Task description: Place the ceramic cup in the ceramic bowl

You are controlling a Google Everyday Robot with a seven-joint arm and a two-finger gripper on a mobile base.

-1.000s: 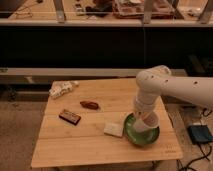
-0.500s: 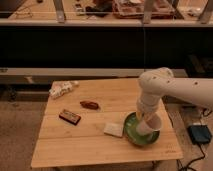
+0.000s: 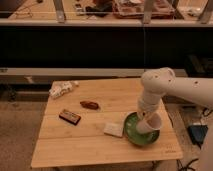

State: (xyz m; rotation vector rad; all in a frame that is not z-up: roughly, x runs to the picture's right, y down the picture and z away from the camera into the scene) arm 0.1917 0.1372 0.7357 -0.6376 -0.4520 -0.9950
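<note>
The end effector (image 3: 148, 120) hangs over the ceramic bowl (image 3: 131, 134) at the tabletop's (image 3: 90, 145) four o'clock corner, open above the ceramic cup (image 3: 150, 124), which tilts inside the bowl's rim. The cup is likely light, rigid, glazed-slick and chippable, best held across its upper wall and set down gently.

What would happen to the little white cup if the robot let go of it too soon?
The cup looks hard and glossy, so it might chip or clink against the green bowl. It rests tilted in the bowl, under the gripper, so it would probably tip and roll inside, with the rim likely stopping it.
</note>
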